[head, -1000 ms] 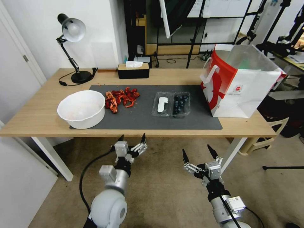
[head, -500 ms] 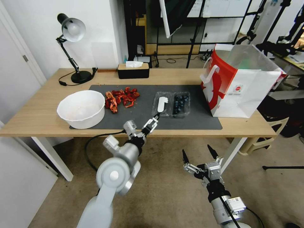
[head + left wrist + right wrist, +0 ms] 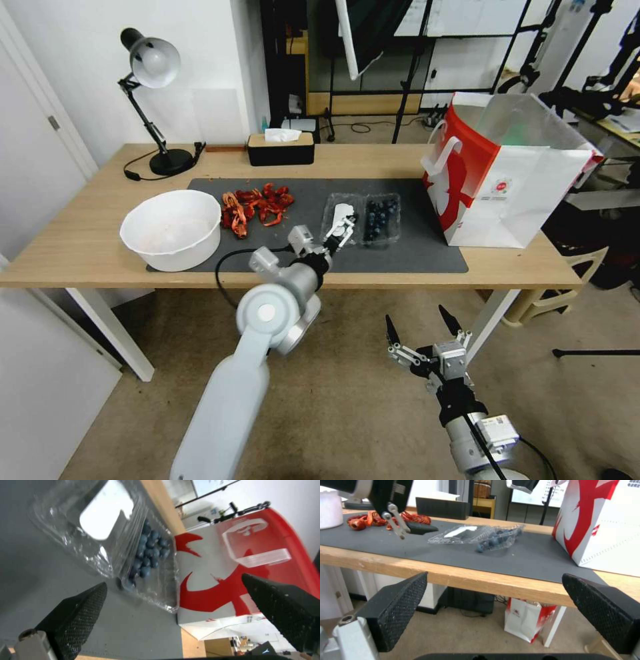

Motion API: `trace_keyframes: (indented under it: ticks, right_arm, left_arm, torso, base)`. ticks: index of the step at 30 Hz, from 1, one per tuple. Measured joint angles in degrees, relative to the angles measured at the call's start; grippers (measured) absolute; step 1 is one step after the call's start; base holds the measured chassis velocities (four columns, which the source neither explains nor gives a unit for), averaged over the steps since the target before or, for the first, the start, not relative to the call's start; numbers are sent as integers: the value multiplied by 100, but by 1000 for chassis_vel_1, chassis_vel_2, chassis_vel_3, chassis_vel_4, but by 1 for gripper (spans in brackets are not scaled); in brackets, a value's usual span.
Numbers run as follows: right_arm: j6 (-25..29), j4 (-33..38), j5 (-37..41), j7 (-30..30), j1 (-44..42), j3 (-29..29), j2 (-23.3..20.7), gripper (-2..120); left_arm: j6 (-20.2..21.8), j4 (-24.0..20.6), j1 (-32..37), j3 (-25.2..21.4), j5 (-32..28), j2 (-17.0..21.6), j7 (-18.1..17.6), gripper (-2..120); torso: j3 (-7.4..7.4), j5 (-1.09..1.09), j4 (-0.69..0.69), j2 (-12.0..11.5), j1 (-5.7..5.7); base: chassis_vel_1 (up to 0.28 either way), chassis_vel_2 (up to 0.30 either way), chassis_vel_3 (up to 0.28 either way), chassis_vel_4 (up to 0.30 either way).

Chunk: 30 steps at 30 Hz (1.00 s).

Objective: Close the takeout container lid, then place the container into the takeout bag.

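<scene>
You are looking at a light wooden table (image 3: 87, 247) on white legs, carrying a dark grey mat (image 3: 413, 257) along its middle. Lying on the mat are a big white bowl (image 3: 171, 229), a scatter of red crayfish shells (image 3: 257, 203) and the takeout container (image 3: 363, 220), sitting open with the lid (image 3: 340, 219) flat beside the blueberry half. The takeout bag (image 3: 507, 177) is standing at the mat's right end. A black desk lamp (image 3: 153, 100) and a black tissue box (image 3: 281, 149) are resting on the bare wood toward the far edge.
</scene>
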Motion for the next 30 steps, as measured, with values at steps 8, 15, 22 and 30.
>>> trace_keyframes:
  ticks: [8,15,22,30]
  right_arm:
    - [1,-25,3,4,2,72,8,100]
    - [1,-67,-2,5,16,77,28,100]
    - [5,-109,-7,10,27,95,33,100]
    - [18,-136,-7,17,32,105,37,100]
  left_arm:
    - [5,382,-284,99,-125,-229,-274,100]
    - [-26,665,-433,129,-122,-296,-368,100]
    - [-73,841,-525,113,-115,-282,-354,100]
    - [-106,1019,-581,115,-91,-346,-295,100]
  torso:
    - [0,0,0,0,1]
    - [0,0,0,0,0]
    - [0,0,0,0,0]
    - [0,0,0,0,0]
  base:
    - [0,0,0,0]
    - [0,0,0,0]
    - [0,0,0,0]
    - [0,0,0,0]
